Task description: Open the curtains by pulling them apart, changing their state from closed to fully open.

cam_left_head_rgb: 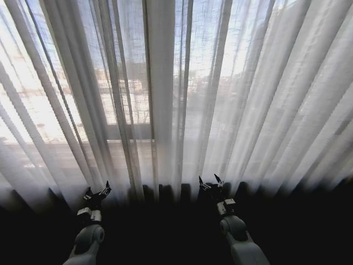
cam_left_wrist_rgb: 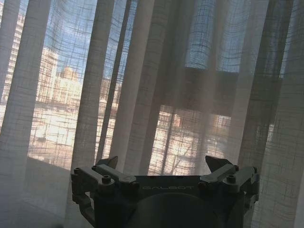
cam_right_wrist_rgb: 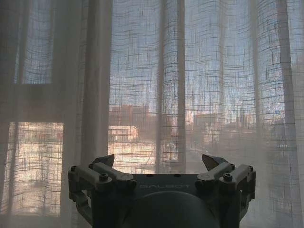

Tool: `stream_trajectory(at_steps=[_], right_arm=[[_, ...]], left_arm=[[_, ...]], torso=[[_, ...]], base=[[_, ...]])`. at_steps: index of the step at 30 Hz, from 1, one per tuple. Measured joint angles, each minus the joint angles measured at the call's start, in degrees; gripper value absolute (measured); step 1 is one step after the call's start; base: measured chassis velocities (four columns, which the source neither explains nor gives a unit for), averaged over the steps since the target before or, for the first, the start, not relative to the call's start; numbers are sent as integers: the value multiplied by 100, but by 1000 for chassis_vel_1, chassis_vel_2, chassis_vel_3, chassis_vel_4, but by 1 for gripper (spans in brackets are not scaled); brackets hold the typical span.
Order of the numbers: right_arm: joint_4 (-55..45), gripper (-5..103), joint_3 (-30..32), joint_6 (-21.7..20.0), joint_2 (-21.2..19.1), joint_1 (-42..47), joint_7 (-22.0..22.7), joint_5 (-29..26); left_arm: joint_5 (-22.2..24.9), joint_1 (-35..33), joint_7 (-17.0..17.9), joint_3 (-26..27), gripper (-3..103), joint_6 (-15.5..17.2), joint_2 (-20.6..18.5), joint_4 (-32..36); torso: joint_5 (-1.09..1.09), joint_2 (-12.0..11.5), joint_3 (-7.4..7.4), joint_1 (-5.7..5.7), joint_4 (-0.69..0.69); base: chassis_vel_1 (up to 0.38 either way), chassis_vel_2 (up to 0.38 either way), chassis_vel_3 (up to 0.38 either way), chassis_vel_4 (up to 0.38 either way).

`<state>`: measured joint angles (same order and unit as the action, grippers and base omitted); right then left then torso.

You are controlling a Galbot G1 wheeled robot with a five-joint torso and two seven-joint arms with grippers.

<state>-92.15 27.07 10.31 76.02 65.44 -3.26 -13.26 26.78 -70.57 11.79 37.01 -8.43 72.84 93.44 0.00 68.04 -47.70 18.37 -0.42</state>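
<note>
The curtains [cam_left_head_rgb: 165,94] are hanging closed across the whole window, and their two panels are meeting at the broad central pleat [cam_left_head_rgb: 161,83], which serves as the landmark below.

Left of the central pleat, low near the hem, the left gripper [cam_left_head_rgb: 98,193] is reaching toward the fabric with its fingers spread and nothing between them. It appears to be stopping just short of the cloth, though contact cannot be confirmed. Right of the central pleat, at about the same height, the right gripper [cam_left_head_rgb: 210,183] is mirroring it, likewise released and empty.

Handling judgement: the fabric is sheer and loosely woven, so it is likely light, soft and compliant. It should bunch instead of sliding as a sheet, and the open weave may snag on a fingertip. The soundest hold is judged to be a full vertical fold near the inner edge of each panel, beside the central pleat, pinched through several layers.

The head view is showing both arms and the full spread of pleats. The left wrist view is showing the left gripper [cam_left_wrist_rgb: 161,164] jaws standing wide, with a dark window frame bar [cam_left_wrist_rgb: 228,80] and sunlit buildings [cam_left_wrist_rgb: 61,90] behind the weave. The right wrist view is showing the right gripper [cam_right_wrist_rgb: 157,161] equally wide, facing a narrow pleat [cam_right_wrist_rgb: 179,85].
</note>
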Motion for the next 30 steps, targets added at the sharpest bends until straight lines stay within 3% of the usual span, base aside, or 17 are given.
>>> stream_trajectory(at_steps=[16,30], right_arm=[[42,100,2,-21,39,-93,-110,177],[212,100,-108,58,37,-318,208,402]], left_arm=[[0,-1,0,0,100,-1,0,0],[0,1,0,0,100,0,0,0]], torso=[[0,4,3,-7,0],[0,-4,-3,8,0]], base=[[-39,34,44,-38],[-102,117,98,-106]])
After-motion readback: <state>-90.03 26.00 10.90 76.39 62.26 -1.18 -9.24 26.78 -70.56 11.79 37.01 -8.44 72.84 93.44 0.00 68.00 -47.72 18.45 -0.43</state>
